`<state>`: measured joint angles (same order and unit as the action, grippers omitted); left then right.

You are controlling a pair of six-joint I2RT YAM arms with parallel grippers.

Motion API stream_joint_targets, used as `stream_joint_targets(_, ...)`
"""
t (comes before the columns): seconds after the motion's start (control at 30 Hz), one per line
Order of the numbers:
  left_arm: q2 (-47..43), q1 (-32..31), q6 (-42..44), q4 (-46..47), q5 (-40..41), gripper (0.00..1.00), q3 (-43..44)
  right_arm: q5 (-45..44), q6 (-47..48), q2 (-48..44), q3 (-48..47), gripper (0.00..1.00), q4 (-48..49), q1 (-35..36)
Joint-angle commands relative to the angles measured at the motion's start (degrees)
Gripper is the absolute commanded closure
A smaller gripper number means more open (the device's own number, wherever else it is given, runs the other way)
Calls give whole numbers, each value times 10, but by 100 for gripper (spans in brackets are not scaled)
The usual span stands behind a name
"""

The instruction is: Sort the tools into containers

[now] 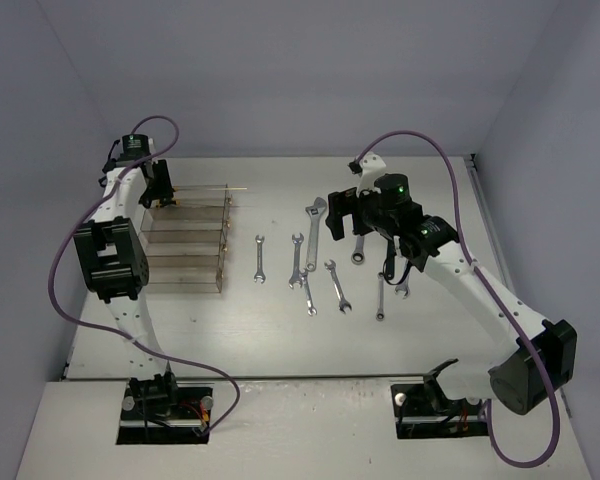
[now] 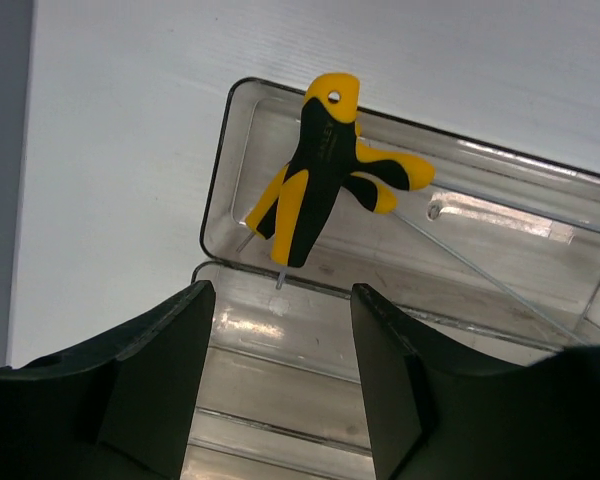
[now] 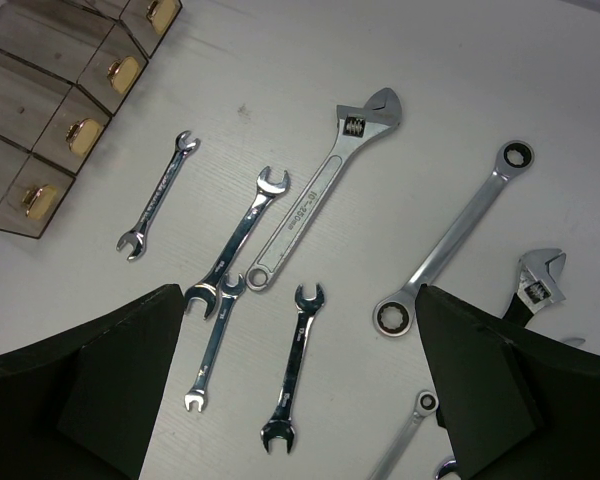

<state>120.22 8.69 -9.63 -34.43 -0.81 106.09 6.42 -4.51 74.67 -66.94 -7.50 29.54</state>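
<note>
Print on the handles (image 2: 320, 170) in the bin (image 2: 218, 170) is illegible, as on the adjustable wrench (image 3: 320, 190) right of it. Left gripper (image 2: 280, 300) half-open, right gripper (image 3: 298, 300) wide; both empty.

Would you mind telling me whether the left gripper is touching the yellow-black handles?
Apart. The left wrist view shows the left gripper open, with bare bin showing between its fingers and the yellow-black handles.
</note>
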Motion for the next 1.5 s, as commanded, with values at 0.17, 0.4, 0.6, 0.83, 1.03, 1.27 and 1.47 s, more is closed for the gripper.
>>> stream_joint_targets(0.17, 16, 0, 18, 8, 8, 48, 54, 9, -7, -2, -7, 2, 34, -3)
stream_joint_targets(0.4, 33, -1, 8, 9, 8, 53, 75, 15, -13, 6, -11, 2, 34, -3)
stream_joint_targets(0.6, 47, -1, 7, 9, -9, 62, 90, 17, -14, 15, -15, 2, 34, -3)
stream_joint_targets(0.83, 50, 0, 7, 8, -9, 89, 88, 18, -14, 27, -18, 2, 35, -3)
stream_joint_targets(1.03, 29, 1, 16, 7, -9, 100, 75, 20, -13, 33, -20, 2, 35, -3)
stream_joint_targets(1.27, -38, 5, 37, 2, -30, 100, 33, 21, -11, 32, -18, 2, 35, -3)
stream_joint_targets(1.47, -44, 11, 48, -28, -55, 100, 36, 25, -13, 33, -15, 2, 35, -3)
